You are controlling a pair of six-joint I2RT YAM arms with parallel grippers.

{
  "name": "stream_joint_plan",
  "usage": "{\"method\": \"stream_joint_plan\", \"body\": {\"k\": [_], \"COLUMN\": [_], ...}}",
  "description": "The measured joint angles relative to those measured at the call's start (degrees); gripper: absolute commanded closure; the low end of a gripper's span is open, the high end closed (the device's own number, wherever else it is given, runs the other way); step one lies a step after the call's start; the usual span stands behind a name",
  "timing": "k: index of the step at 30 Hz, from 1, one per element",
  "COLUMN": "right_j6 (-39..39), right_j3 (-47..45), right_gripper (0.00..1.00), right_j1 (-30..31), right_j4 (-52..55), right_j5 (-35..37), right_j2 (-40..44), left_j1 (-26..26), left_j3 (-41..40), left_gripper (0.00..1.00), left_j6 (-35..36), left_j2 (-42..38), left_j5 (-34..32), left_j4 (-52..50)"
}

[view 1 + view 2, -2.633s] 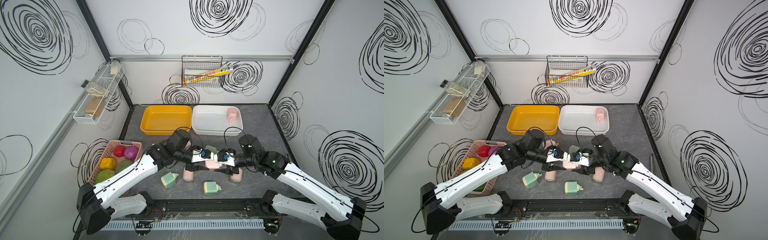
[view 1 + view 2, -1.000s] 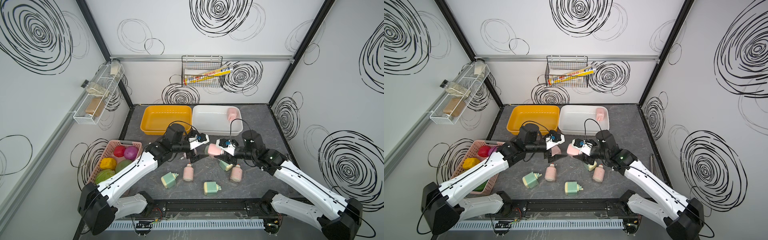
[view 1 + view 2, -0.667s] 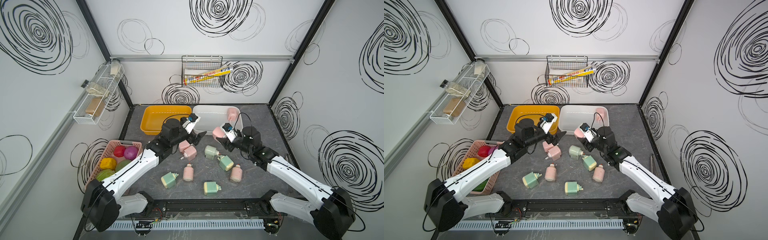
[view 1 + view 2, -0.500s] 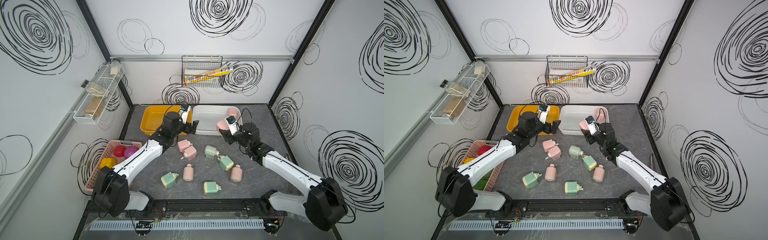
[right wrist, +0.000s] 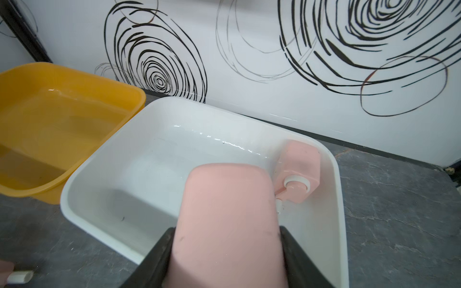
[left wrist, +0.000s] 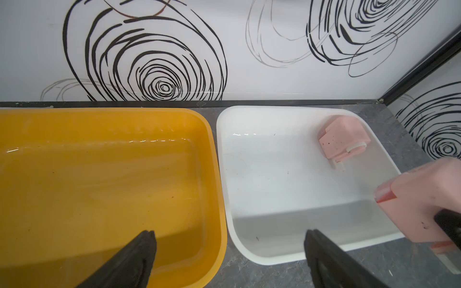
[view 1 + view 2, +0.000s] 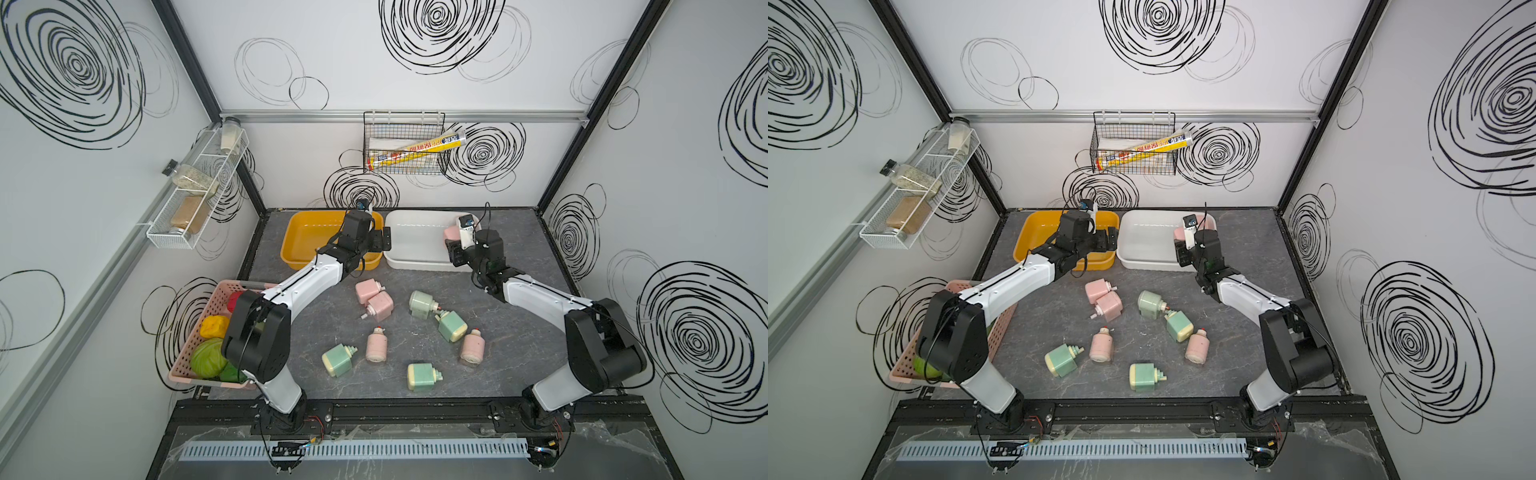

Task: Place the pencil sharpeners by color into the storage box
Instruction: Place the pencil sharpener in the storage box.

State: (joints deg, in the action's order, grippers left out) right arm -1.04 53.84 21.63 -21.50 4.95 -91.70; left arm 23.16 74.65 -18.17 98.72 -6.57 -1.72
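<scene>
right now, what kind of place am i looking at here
Probably a staged robot test booth, not a real room: swirl-printed wall panels, left arm and right arm on a front rail, yellow tray and white tray for sorting.

This is a robotics lab test cell, loosely dressed as a kitchen corner. A grey stone-look tabletop (image 7: 519,353) is boxed in by white wall panels (image 7: 374,62) printed with black swirls and held by black frame posts (image 7: 188,62). At the tabletop's front edge, a black rail (image 7: 415,409) carries the left arm (image 7: 307,282) and right arm (image 7: 536,299). A black wire basket (image 7: 404,112) hangs above the tabletop's back edge, and a white wire rack (image 7: 168,243) of jars (image 7: 189,176) is fixed above its left edge.
</scene>
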Motion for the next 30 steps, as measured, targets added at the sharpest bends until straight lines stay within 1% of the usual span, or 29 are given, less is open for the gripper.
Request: {"method": "stream_joint_plan", "body": {"k": [6, 18, 22, 24, 30], "right_j6": [-1.1, 0.2, 0.1, -0.5, -5.1], "right_j3": [9.0, 26.4, 29.6, 30.7, 33.3], "right_gripper": [1.00, 1.00, 1.00, 0.98, 0.96], "right_j1": [-1.6, -1.2, -1.2, -1.2, -1.2], "right_j4": [0.5, 7.7, 9.2, 9.6, 9.4], "right_j5": [0.0, 2.6, 3.3, 4.2, 8.5], "right_j2": [-9.0, -23.7, -27.5, -29.0, -32.4], "left_j1": [-0.1, -0.2, -0.4, -0.5, -0.5], "left_j3": [5.6, 11.3, 15.9, 17.6, 18.4], "left_gripper": [0.01, 0.01, 0.01, 0.01, 0.01], "left_j6": [-0.8, -1.7, -1.4, -1.3, -1.3], "left_j2": [6.9, 15.1, 19.5, 21.3, 23.5], "left_j5": [-0.8, -0.8, -0.8, -0.8, -1.0], "left_j4": [-1.5, -4.6, -6.3, -7.0, -8.7]}}
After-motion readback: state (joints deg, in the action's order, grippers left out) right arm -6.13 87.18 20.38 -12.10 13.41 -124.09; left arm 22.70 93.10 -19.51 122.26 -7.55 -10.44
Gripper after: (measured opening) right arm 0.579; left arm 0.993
